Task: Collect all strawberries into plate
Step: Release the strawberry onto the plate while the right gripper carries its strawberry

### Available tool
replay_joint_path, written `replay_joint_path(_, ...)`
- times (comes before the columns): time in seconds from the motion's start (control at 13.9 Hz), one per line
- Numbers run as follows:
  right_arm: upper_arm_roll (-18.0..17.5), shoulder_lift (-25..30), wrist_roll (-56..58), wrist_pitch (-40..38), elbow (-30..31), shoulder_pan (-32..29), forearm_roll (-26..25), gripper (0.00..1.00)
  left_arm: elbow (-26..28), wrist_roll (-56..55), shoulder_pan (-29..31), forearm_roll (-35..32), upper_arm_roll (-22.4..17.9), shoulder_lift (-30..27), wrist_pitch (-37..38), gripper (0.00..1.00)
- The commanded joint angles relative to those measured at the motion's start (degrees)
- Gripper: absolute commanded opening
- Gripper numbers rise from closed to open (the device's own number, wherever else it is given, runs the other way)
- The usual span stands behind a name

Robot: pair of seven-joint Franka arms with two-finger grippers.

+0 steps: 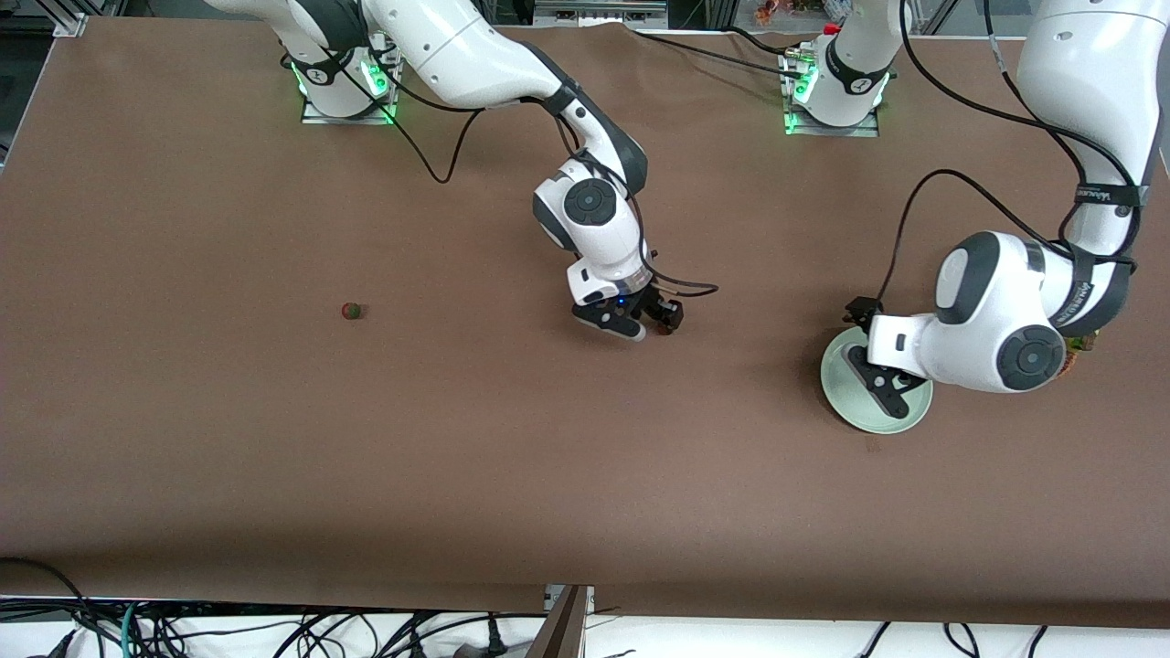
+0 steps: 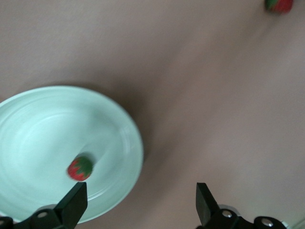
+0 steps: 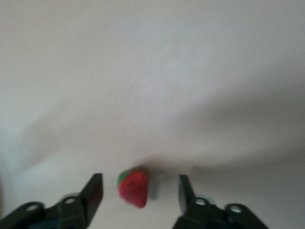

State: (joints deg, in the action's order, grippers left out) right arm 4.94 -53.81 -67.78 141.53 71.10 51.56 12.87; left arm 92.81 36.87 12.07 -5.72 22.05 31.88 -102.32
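Observation:
The pale mint-green plate [image 1: 845, 366] lies toward the left arm's end of the table. One strawberry [image 2: 80, 168] lies in the plate [image 2: 38, 124]. My left gripper [image 1: 882, 384] is open and empty over the plate's rim, as the left wrist view [image 2: 140, 205] also shows. My right gripper [image 1: 654, 322] is open and low at the table's middle. A second strawberry [image 3: 134, 187] lies on the table between its fingers, touching neither; it also shows in the front view [image 1: 664, 330]. A third strawberry [image 1: 351, 312] lies toward the right arm's end.
A strawberry [image 2: 279, 5] shows on the bare table at the edge of the left wrist view. A small brown and green thing [image 1: 1079, 345] is mostly hidden by the left arm's elbow. Cables run along the table's near edge.

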Motion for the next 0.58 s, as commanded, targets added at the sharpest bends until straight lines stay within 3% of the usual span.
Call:
replay_joint_path(0.0,0.5,6.9,7.6,-11.8,0.8,-4.6,0.5,0.88,0.9,-6.9,0.0,0.7,2.9,-1.5,1.2,1.0)
replay_joint_path(0.14,0.7,10.8,16.6,-20.8,1.1,-8.0,0.5,0.88,1.5,-14.7,-1.5,-0.5,6.0,-1.3,0.9,1.0)
replay_joint_path(0.29,2.3,14.2,26.0,-29.3,2.8,-11.6,0.4,0.88,1.9,-17.8,-3.3,-3.1,6.0,-1.4,1.0,1.0)
replay_joint_path(0.5,10.1,19.9,42.3,-33.6,10.7,-12.0,0.5,0.88,2.3,-17.4,-2.6,-3.3,6.0,-1.5,1.1,1.0)
